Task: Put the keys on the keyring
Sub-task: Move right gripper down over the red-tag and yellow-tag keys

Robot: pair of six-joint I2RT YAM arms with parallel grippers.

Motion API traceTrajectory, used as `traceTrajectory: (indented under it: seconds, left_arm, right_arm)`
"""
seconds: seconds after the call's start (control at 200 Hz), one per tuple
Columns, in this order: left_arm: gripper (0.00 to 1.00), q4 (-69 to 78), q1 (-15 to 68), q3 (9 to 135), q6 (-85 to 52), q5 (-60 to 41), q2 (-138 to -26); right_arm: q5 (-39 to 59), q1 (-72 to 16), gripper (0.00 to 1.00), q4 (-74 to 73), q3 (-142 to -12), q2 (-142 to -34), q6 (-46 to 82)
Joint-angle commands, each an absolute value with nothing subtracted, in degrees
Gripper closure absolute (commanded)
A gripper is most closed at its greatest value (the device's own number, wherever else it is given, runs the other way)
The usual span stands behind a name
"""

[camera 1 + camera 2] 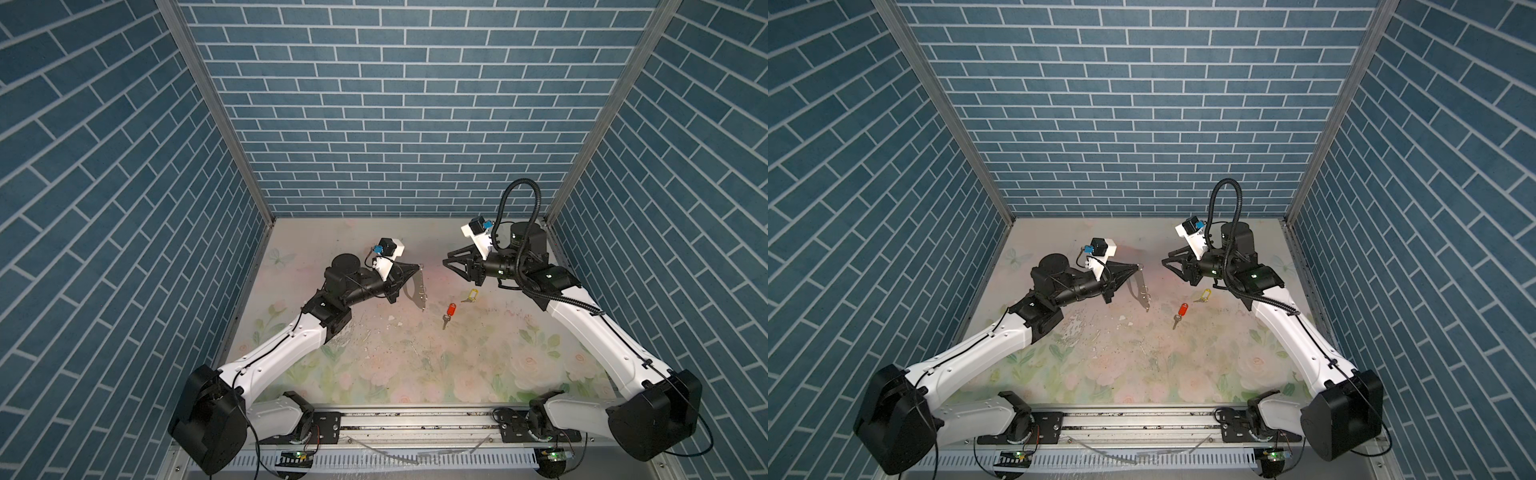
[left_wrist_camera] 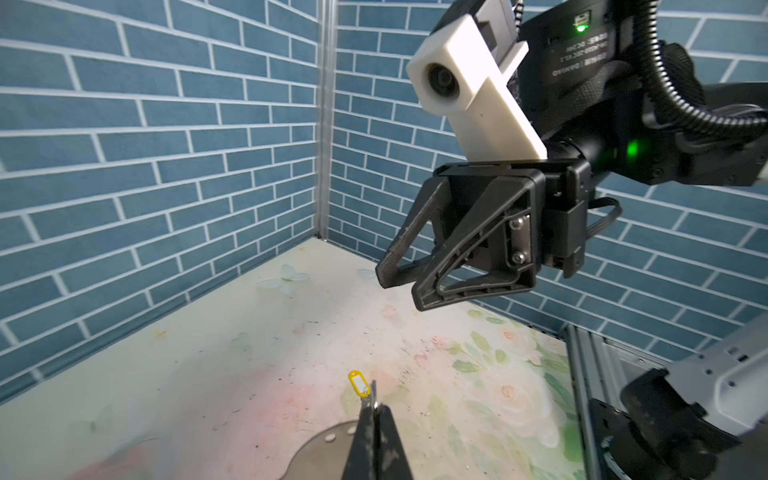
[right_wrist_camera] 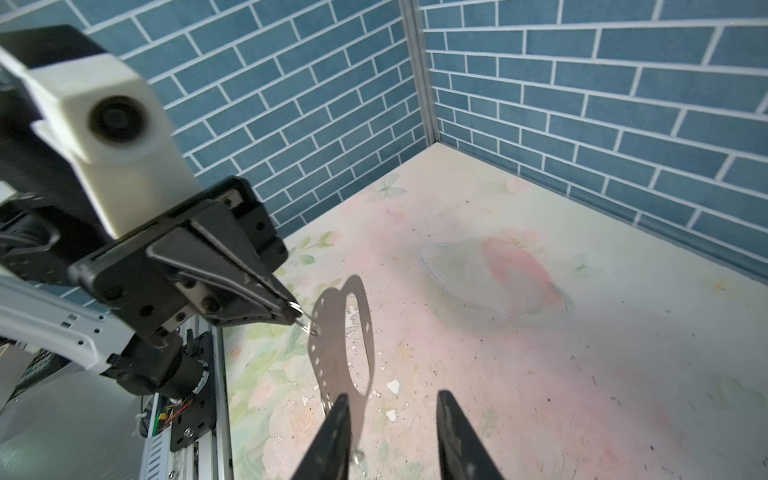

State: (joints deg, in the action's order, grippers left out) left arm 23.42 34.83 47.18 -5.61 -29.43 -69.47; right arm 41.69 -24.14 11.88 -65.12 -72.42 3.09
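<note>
Right pincer (image 1: 446, 257) stands with its jaws partly apart and nothing between them, raised over the back half of the flower-printed desk (image 1: 415, 365) and pointing across at the left pincer (image 1: 420, 266). That one is clamped tight on a small silver ring of the keyring (image 1: 415, 289), a grey flat oval strap loop that hangs down from its tips; whether the loop's lower end touches the desk I cannot tell. Both keys lie flat on the desk, right of the middle and toward the front edge from the right pincer. The yellow-tagged key (image 1: 469, 296), small silver metal with a plastic tag, lies close below that arm's wrist, slanting across the desk with its tag toward the right edge. The red-tagged key (image 1: 449, 313), of the same make, lies nearer the middle, its long axis running mostly back to front with the tag at the back end. The two are apart from each other and from the hanging loop. The right arm is the nearer and the free one, so the pick looks to be its job; it would have to tip downward and draw toward the front edge. The red-tagged key has bare desk all round it; the yellow-tagged key is more crowded by the arm above.
</note>
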Motion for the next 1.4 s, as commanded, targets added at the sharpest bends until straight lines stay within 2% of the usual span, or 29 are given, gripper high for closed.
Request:
traceTrajectory:
  seconds: [0.0, 0.245, 0.44, 0.695, 1.14, 1.395]
  left_arm:
    - [1.0, 24.38, 37.39, 47.63, -3.72, -17.92, -67.56]
    - [1.0, 15.82, 44.47, 51.01, 0.0, -0.29, -67.84]
    - [1.0, 12.18, 47.43, 53.38, 0.02, 7.25, -70.16]
    - [1.0, 11.34, 49.2, 54.67, 1.18, 10.13, -72.04]
    - [1.0, 11.25, 49.35, 51.8, 0.54, 11.02, -68.89]
    - [1.0, 10.38, 49.39, 51.42, 0.37, 10.64, -68.53]
  right_arm:
    - [34.64, -24.2, 0.65, 10.53, -63.75, -72.37, 8.59]
    - [21.13, -24.17, 0.65, 15.06, -64.85, -75.28, 13.92]
    - [13.15, -23.98, 0.64, 19.87, -65.3, -77.39, 16.7]
    - [8.71, -22.19, 0.64, 22.86, -62.67, -81.93, 19.77]
    - [2.0, -19.86, 0.62, 23.68, -57.56, -91.62, 23.45]
    - [2.67, -18.86, 0.71, 20.49, -54.52, -95.22, 24.57]
